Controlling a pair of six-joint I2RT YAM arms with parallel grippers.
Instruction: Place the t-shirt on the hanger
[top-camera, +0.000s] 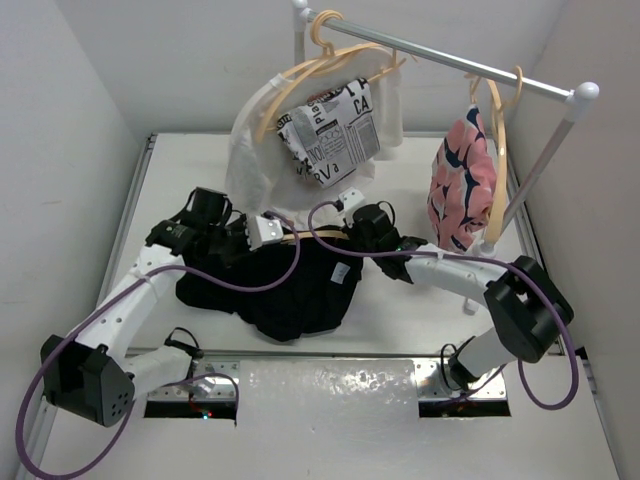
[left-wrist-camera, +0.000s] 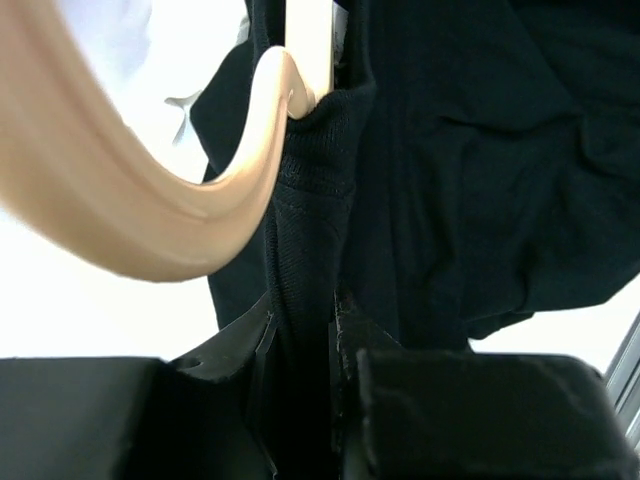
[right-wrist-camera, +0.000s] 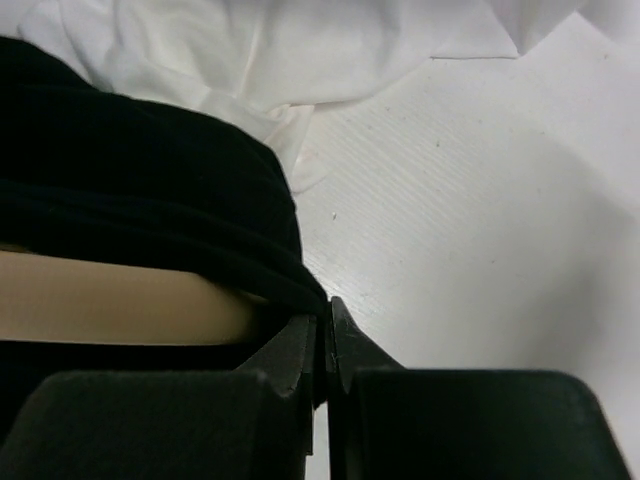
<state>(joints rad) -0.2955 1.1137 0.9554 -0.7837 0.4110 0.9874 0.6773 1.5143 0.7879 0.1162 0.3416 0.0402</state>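
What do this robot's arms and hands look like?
The left arm and right arm are white tubes with chunky black joints, each trailing a looping purple cable. The left hand and right hand are black, with two fingers.

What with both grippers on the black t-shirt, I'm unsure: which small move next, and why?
Probably the right gripper should ease the plain black t-shirt further over the pale tan hanger: its curve shows bare, while the left gripper pins the cloth.
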